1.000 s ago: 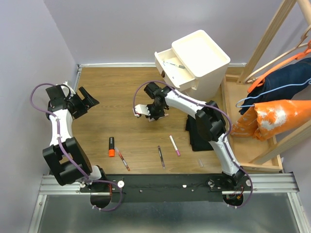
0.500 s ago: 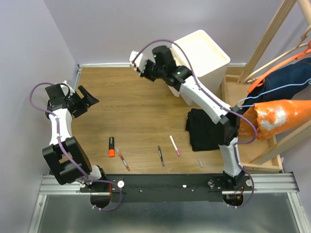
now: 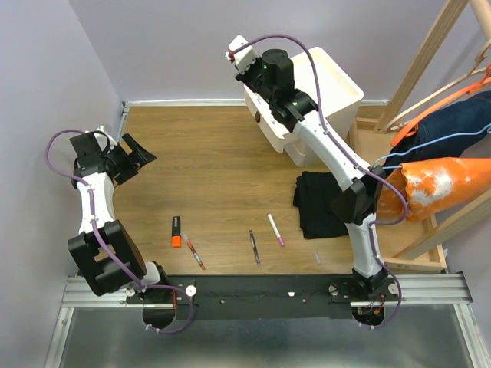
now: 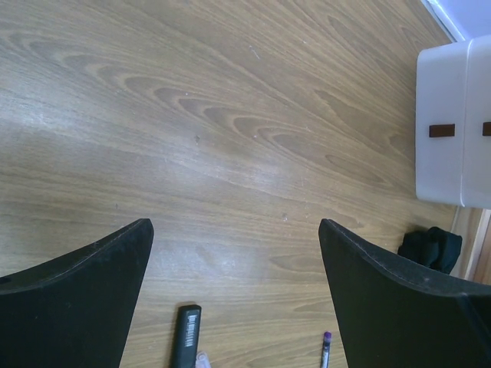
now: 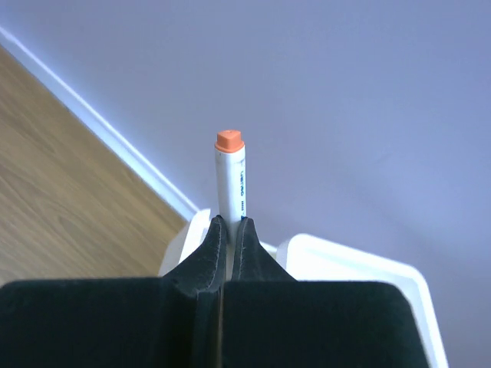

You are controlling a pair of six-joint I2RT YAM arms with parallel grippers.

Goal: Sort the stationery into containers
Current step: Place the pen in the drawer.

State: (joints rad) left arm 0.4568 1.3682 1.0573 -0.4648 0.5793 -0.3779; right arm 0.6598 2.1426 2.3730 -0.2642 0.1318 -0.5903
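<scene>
Right gripper [image 3: 233, 54] has risen from the desk [image 3: 215, 153] to above the cabinet [image 3: 337, 88]
Clamped on orange-capped white marker [image 5: 230, 180]; left gripper [image 4: 234, 224] apart, unmoved.

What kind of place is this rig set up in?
Probably a lab mock-up of a home corner: arms bolted to a metal rail, lilac walls boxing in a wood-look table, household props like the white drawer cabinet and wooden clothes rack.

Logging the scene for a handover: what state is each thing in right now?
White marker with orange cap: capped, clamped in right gripper.
Right gripper: shut on the marker.
Left gripper: open, empty.
Cream-white plastic drawer: pulled out.
Orange-and-black highlighter: lying flat, untouched.
Black cloth: folded, lying flat.
</scene>
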